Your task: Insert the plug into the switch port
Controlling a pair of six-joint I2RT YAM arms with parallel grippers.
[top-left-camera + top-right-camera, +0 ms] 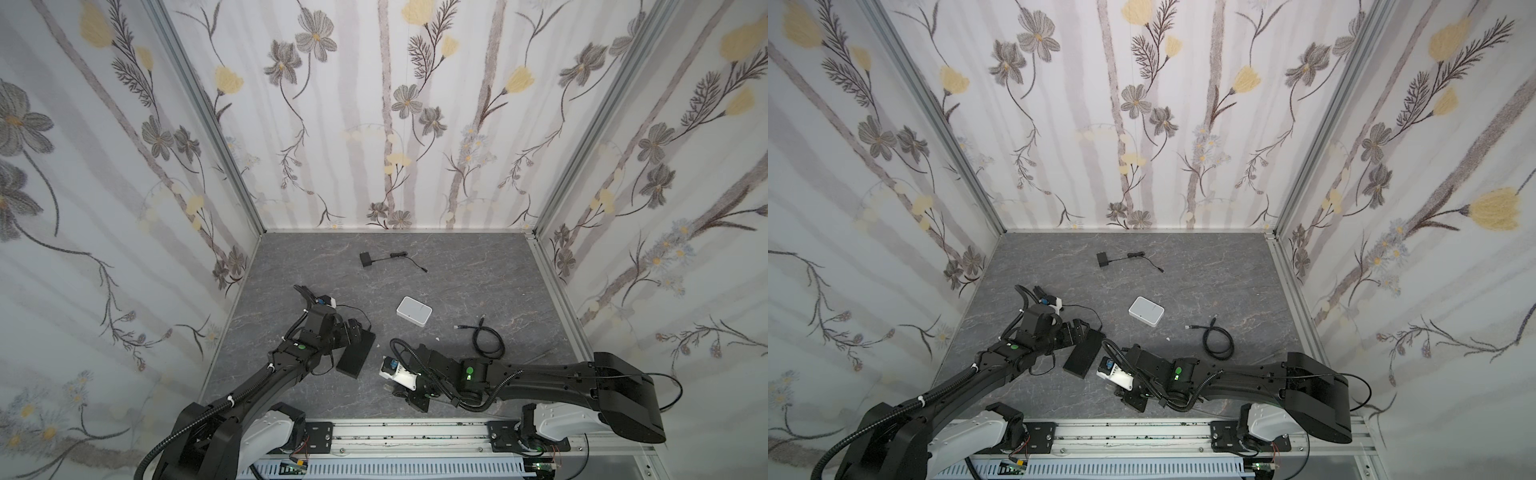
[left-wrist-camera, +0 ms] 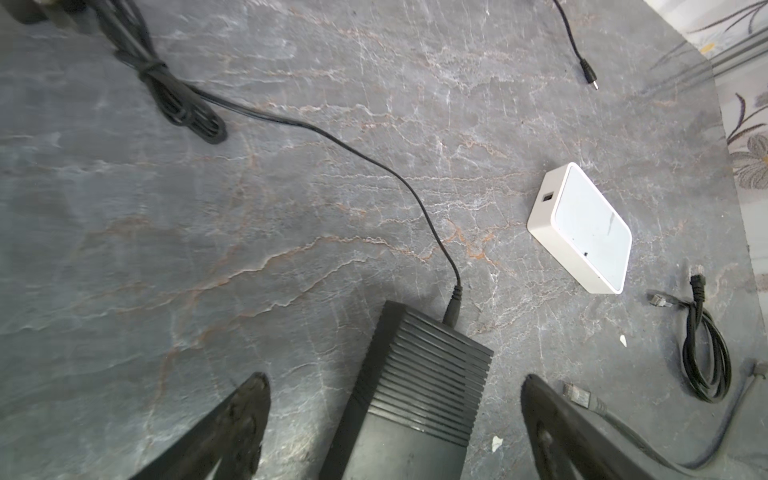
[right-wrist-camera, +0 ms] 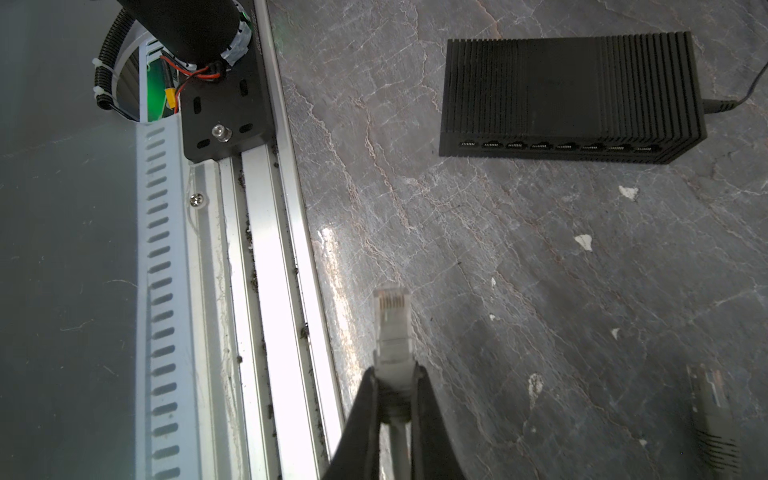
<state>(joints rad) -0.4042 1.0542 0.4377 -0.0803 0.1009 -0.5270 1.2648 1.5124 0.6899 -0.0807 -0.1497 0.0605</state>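
The right jaws are pinched almost shut on the boot of the grey plug [image 3: 390, 320]. Its clear nose sticks out ahead of them, contacts uppermost. The plug hangs low over the near edge of the bench [image 3: 540, 270] and points left along the rail [image 3: 266, 291], not at the switch [image 3: 569, 83].

The switch is the black ribbed box lying near-left on the bench, between the two arms. Its row of ports [image 3: 561, 146] runs along the long side that faces right, toward the right arm. The left jaws stand wide open, one finger on either side of the switch, touching neither side and holding nothing.

To do this step well, I would first close the left jaws on the switch so it cannot skate away under the push. Next, turn the right wrist until the plug's nose faces the port row squarely, level with the bench and at port height. The latch tab should sit on the side the port wants. Then go in straight and slowly, and never force a skewed entry.

The count:
- one switch, with what look like eight ports, though they are small and dark
- one held plug
- one white box [image 1: 414, 311] with a single socket [image 2: 547, 196] showing
- one coiled black patch lead [image 1: 486, 340]
- one small black adapter [image 1: 366, 259] at the far side
- two arms
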